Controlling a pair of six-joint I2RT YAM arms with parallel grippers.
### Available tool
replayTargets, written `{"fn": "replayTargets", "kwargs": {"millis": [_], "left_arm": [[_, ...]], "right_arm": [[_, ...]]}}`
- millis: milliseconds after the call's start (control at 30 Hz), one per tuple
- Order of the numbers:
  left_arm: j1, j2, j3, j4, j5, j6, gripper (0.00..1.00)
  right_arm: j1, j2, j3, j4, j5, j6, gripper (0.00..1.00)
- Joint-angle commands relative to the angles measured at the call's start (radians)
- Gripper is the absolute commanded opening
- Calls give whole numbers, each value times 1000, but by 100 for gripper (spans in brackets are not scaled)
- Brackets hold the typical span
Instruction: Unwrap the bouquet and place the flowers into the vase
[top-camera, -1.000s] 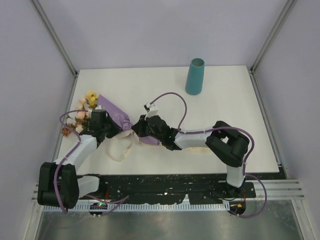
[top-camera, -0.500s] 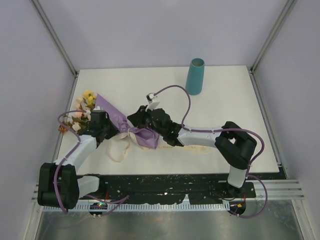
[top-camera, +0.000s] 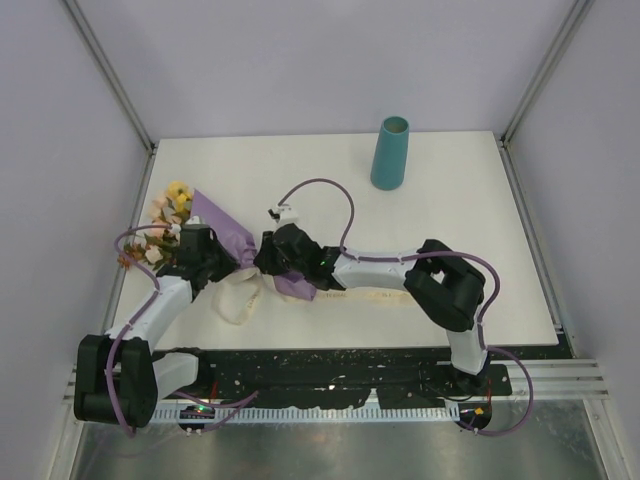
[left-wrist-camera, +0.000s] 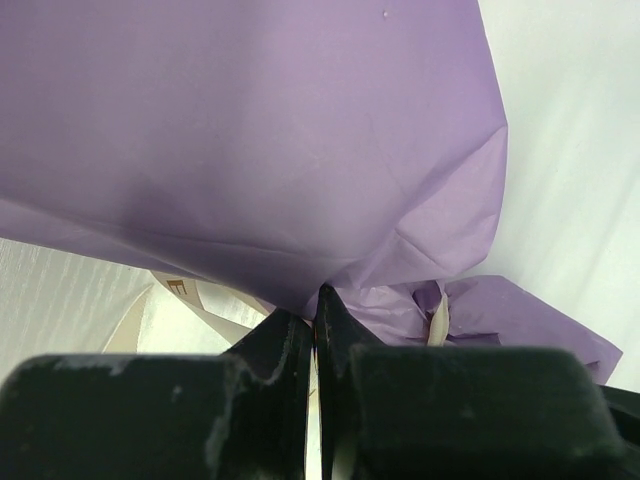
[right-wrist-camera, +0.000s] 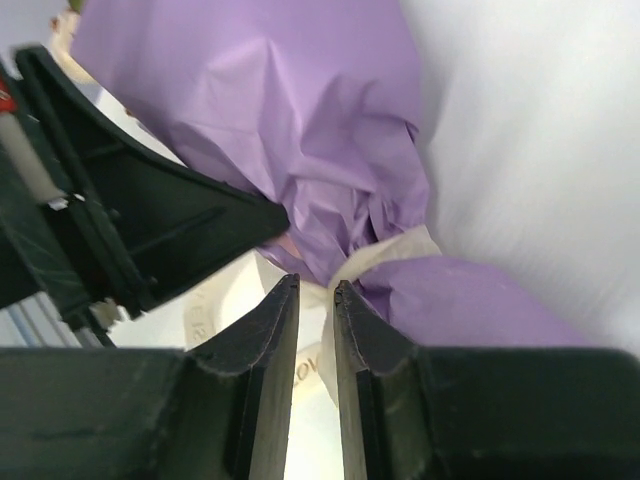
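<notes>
The left tool (left-wrist-camera: 316, 310) is clenched on the bouquet (top-camera: 222, 222). Its two fingertips press together on a fold of the purple wrapping paper (left-wrist-camera: 250, 130) right at their ends. Ahead of this tool the paper spreads wide and fills most of its wrist view, and strips of the cream ribbon (right-wrist-camera: 395, 248) show low on either side of the fingertips.

The right tool (right-wrist-camera: 316, 290) is released, with its fingers a narrow gap apart. Just beyond its tips the ribbon cinches the crumpled waist of the paper. Close on its left, the black fingers of the left tool point in at the same waist.

From above, the two tools face each other across the narrow middle of the bouquet, which lies on its side on the surface (top-camera: 450, 220). The flowers (top-camera: 168, 208) stick out of the wide end of the paper, behind the left tool and well apart from the right one. The vase (top-camera: 390, 153) stands upright, far from both tools, beyond the right tool and off to its right.
</notes>
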Motion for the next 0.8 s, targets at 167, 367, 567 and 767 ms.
{"fn": "replayTargets", "kwargs": {"millis": [167,367,567,767], "left_arm": [[6,-25,-11,5,13,-13,7],[4,-27,-17,9,16,-15,7],[4,-31,-25,16,22,-19,7],[6,-37,-25,16,27,-19,7]], "right_arm": [[18,16,18,-90,29,-5,33],[24,60,70,-124,55,0,35],[25,99,153,-194,124,15,34],[33,102,156,-188,146,24,25]]}}
